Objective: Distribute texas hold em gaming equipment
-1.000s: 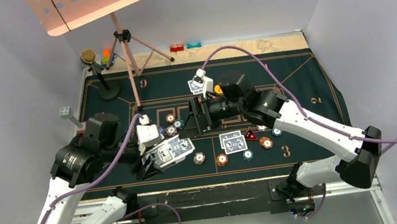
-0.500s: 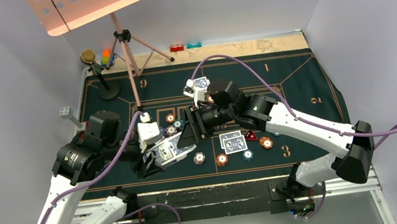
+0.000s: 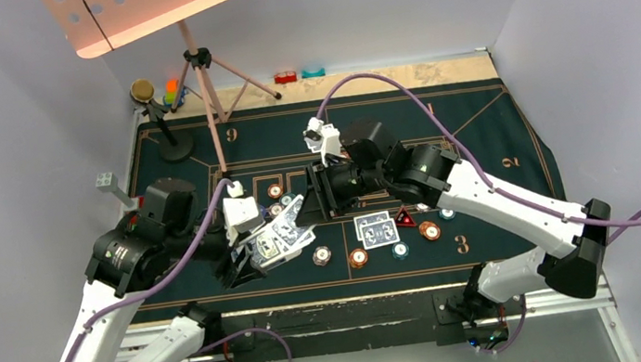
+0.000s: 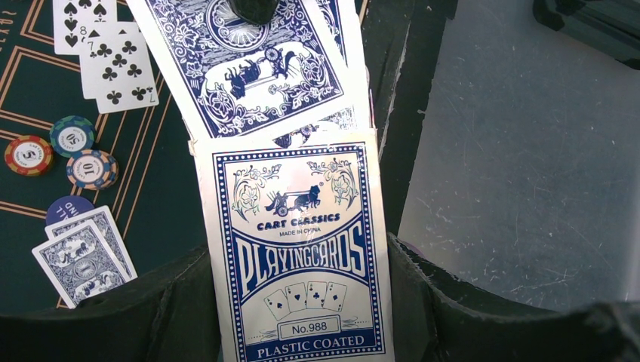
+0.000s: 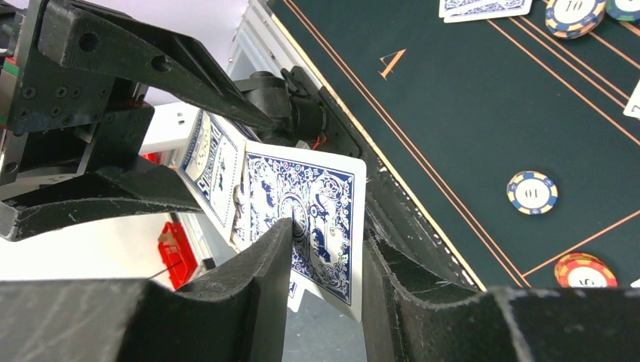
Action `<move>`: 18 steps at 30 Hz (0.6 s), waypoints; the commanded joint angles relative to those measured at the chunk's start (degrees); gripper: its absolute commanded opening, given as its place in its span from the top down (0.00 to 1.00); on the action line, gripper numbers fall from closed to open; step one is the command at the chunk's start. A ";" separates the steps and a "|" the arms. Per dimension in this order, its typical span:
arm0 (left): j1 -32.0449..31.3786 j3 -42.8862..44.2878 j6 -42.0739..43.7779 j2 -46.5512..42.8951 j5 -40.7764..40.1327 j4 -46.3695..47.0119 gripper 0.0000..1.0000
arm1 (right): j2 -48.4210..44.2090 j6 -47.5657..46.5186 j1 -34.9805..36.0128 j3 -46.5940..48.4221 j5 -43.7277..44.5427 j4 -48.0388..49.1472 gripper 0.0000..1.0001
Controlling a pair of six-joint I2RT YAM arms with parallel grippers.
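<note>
plastic-coated card pack (image 4: pixel 298 256) clamped in left hand (image 4: pixel 302 324), lower centre. top card (image 5: pixel 317 204) looks thin, slick, bendy; pinch its free edge. right hand (image 5: pixel 326 256) straddles it, can't tell if gripping.

Plain pale grey walls (image 3: pixel 387 4) on 3 sides, soft even light. Desk (image 3: pixel 433 72) shows a bare wood strip at the far edge, w/ the rest under a dark green printed mat (image 3: pixel 500 115). A pink perforated music stand (image 3: pixel 153 6) on a tripod is at far left, a small black stand (image 3: pixel 161 118) just beside it, and a scuffed grey surface (image 4: pixel 528 151) lies past the near edge.
</note>
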 commanded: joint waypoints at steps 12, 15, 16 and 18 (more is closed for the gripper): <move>0.21 1.47 -0.60 -1.37 2.38 1.52 1.00 | -3.06 -3.53 -0.90 8.78 9.14 -6.03 0.84; 0.19 1.34 -0.44 -1.48 2.30 1.34 1.00 | -4.34 -2.45 -2.11 8.69 8.51 -5.21 0.89; 0.19 1.34 -0.46 -1.55 2.29 1.35 1.00 | -4.97 -1.89 -2.90 8.32 7.56 -4.08 0.91; 0.19 1.37 -0.47 -1.48 2.28 1.32 1.00 | -6.25 -0.58 -4.75 7.29 5.35 -2.30 0.94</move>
